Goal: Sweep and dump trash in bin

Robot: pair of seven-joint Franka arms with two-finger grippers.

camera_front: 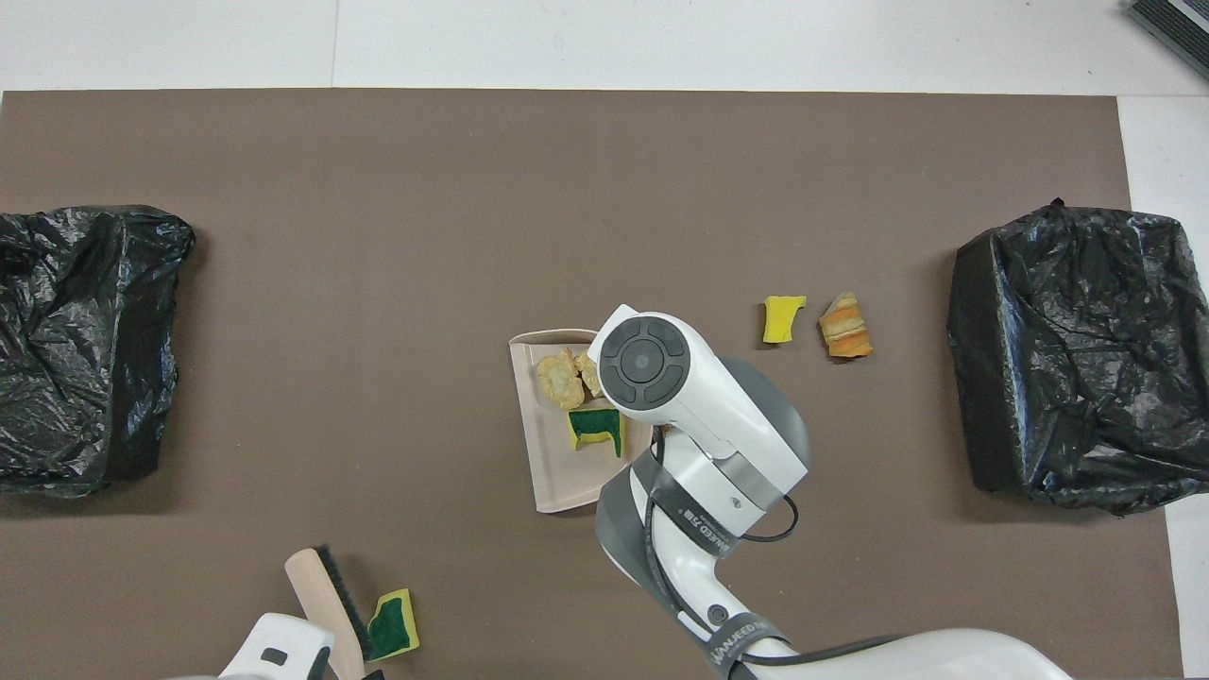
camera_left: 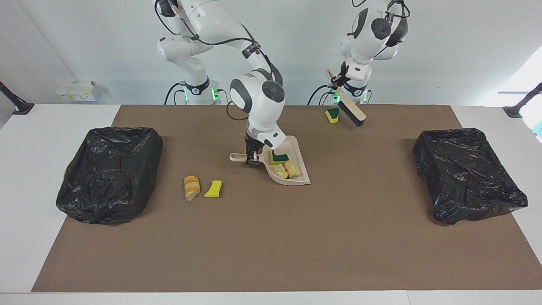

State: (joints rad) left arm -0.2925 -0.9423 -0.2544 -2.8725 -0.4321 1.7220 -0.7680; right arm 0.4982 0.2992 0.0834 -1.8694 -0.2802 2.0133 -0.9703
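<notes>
My right gripper (camera_left: pixel 253 157) is clamped on the handle of the dustpan (camera_left: pixel 296 149) at mid-table, with three scraps (camera_left: pixel 284 166) already in it — a green-faced sponge bit and two bread-like chunks. My left gripper (camera_left: pixel 337 80) holds the brush (camera_left: pixel 349 106) up, bristles just beside another sponge bit (camera_left: pixel 332 115) near the robots' edge. Roughly half done, I judge: a bread chunk (camera_left: pixel 191 187) and a yellow foam lump (camera_left: pixel 213 189) lie at about eight o'clock from the pan, toward the black-lined bin (camera_left: pixel 110 173) — and nothing looks dumped yet.

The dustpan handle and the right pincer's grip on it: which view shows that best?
The facing view: the right pincer is shut on the dustpan handle. In the overhead view the right arm's wrist hides the handle; only the pan shows.
</notes>
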